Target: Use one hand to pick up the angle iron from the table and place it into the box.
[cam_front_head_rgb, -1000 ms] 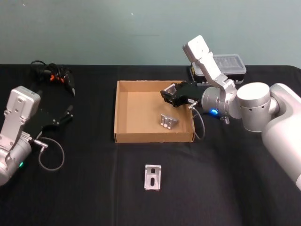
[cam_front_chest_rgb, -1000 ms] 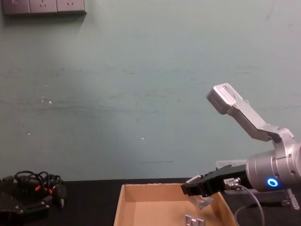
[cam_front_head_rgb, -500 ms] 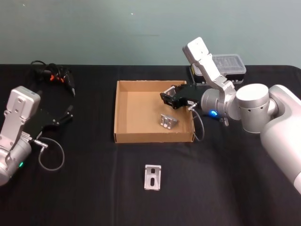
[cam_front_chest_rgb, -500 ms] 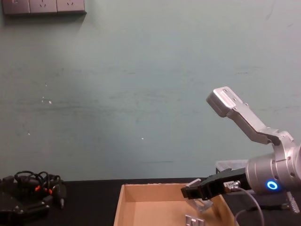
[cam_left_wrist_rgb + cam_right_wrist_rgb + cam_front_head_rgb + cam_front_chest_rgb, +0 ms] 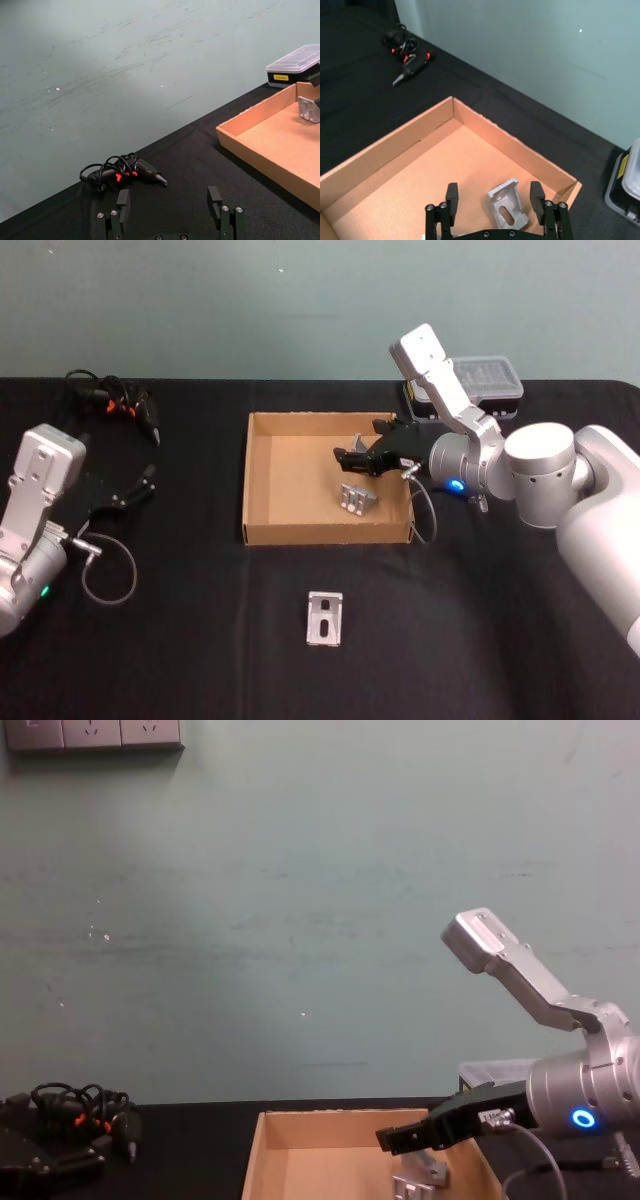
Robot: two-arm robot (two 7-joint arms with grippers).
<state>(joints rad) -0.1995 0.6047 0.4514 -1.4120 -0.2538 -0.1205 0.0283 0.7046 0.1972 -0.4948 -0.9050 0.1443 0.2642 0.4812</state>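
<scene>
Black table [image 5: 190, 640], teal wall [image 5: 200, 300] behind, sockets top left in the chest view.

Far left: left gripper [image 5: 146, 483] parked low over the table edge, well apart from the box. Fingers spread, nothing between them. It's the idle arm, since the task only needs one hand. Behind it, at the back left, is a corded hand tool [image 5: 120, 405] with its cable bunched up. That's clutter, not part of the job.

Centre: shallow cardboard box [image 5: 262, 480], open top, low walls, so easy to drop into from above. Two angle irons lie in the box, one of them near the right wall, tipped on its flange rather than flat. It looks dropped, not set down.

Right gripper [image 5: 346, 462] hangs over the box's right half, reaching in from the right, just above that angle iron. Fingers are spread and pinch nothing; in the right wrist view the part sits on the cardboard between and below the two fingers [image 5: 451, 196], apart from both. My read: release is done and the hand is clear of the part, so that piece is placed.

In front of the box, on bare table, a third angle iron [image 5: 325, 617] lies flat with its slots up, well apart from both grippers. If all three have to go in, that's the next pick.

Back right: black case [image 5: 480, 382] with a clear lid, behind the right arm and not involved.
</scene>
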